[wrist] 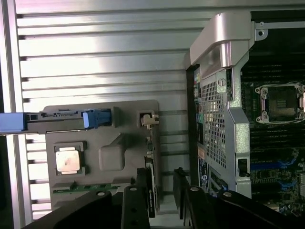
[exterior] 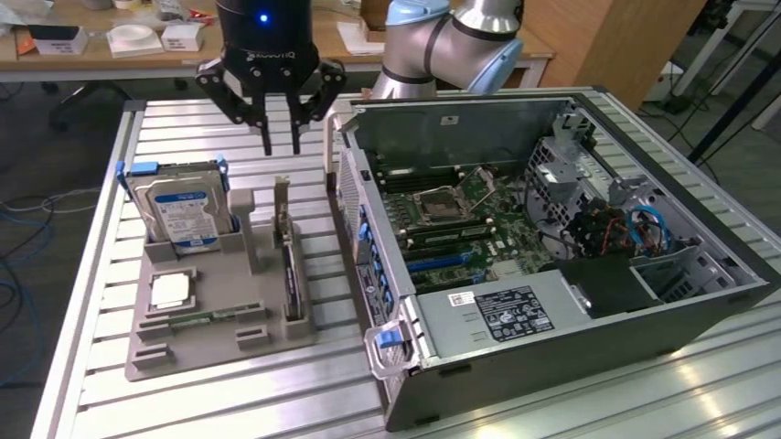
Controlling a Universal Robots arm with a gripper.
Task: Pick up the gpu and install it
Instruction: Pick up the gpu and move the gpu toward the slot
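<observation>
The slatted counter (exterior: 183, 128) carries the open computer case (exterior: 586, 384), with no card seemingly fitted yet. Beside it, in the grey holder tray (exterior: 219, 352), the gpu (exterior: 284, 251) stands on edge, not yet picked up. The hand (exterior: 281, 146) hovers above it, partly spread and empty.

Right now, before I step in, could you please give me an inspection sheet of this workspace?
Surface: slatted metal table, bearing a grey holder tray and an open computer case.
Job's things: gpu stands on edge in the tray, on the side nearest the case, not yet lifted.
Clutter: hard drive upright in the tray; processor chip lying flat and memory stick standing on its long edge in it.
Grippers: gripper open, above the gpu, touching nothing.
Cables: blue cables inside the case; loose cables on the floor at the exterior view's left.
Surroundings: wooden desk with white boxes behind the table.
</observation>
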